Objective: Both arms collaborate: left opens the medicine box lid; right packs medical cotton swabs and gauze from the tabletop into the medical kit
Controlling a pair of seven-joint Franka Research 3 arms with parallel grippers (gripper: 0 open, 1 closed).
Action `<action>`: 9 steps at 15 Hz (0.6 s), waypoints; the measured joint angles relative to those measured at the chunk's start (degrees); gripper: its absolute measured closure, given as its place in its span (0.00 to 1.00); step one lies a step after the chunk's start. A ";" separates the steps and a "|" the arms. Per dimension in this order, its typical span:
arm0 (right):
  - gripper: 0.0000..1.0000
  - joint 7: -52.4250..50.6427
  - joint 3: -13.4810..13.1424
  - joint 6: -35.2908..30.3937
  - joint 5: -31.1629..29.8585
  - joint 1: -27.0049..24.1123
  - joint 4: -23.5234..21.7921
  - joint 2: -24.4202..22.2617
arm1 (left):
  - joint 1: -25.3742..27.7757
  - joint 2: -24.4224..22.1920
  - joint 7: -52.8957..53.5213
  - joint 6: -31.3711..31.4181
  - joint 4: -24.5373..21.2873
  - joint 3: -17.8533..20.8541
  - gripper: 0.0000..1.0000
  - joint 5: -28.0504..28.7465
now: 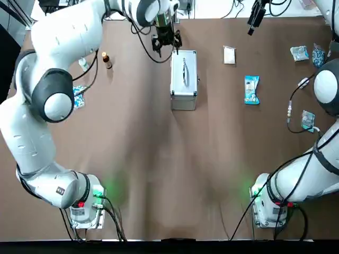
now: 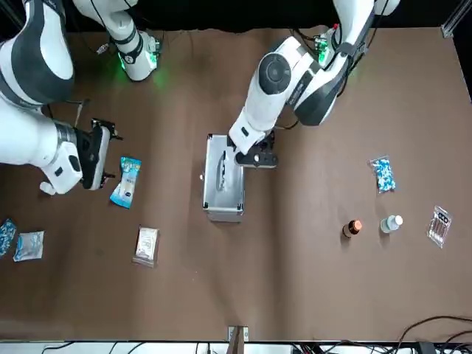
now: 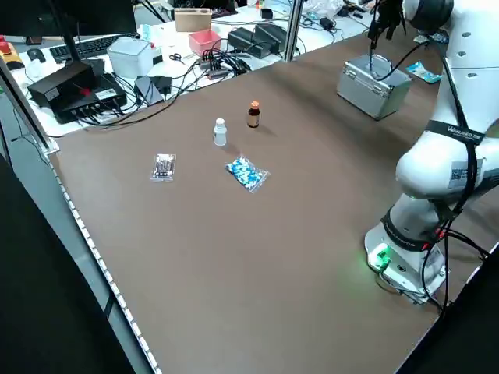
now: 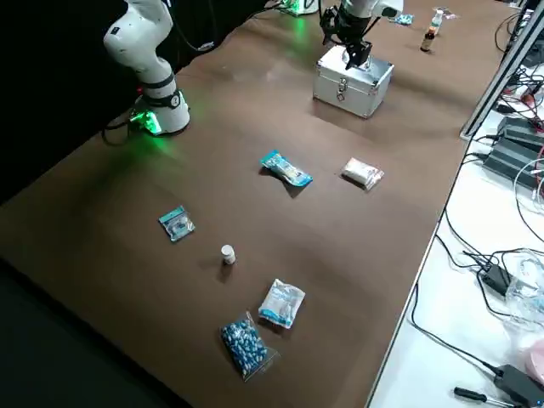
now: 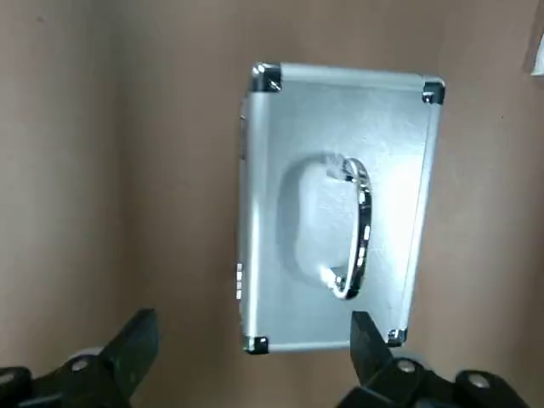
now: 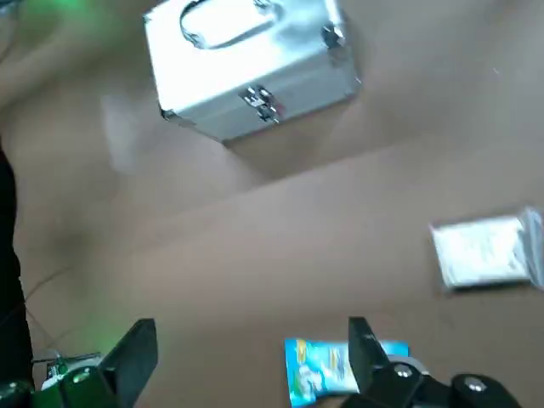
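silver case (image 5: 340, 212) (lid shut) ahead of left fingers (image 5: 371, 348)

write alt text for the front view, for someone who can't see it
A closed silver medical kit stands on the brown tabletop, the left arm's pincer over its edge. The blue-and-white swab packet and pale gauze packet lie to its left in the picture, near the right arm's pincer.

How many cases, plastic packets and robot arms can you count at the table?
Silver aluminium case: 1
Plastic packets: 7 (cotton swabs, gauze, five others)
White robot arms: 2
Total: 10
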 joint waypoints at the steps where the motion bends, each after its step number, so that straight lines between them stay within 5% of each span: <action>1: 0.01 -0.70 0.12 0.23 0.78 0.59 -0.53 0.02 | -0.54 0.73 -0.47 0.52 0.01 0.00 0.00 0.00; 7: 0.01 -10.71 0.40 5.89 5.95 2.91 -5.57 0.09 | -2.78 3.20 -2.73 6.34 0.04 0.00 0.00 0.00; 9: 0.01 -15.69 0.44 13.95 9.48 3.50 -11.75 0.12 | -3.75 4.48 -4.48 10.01 0.04 -0.01 0.00 0.00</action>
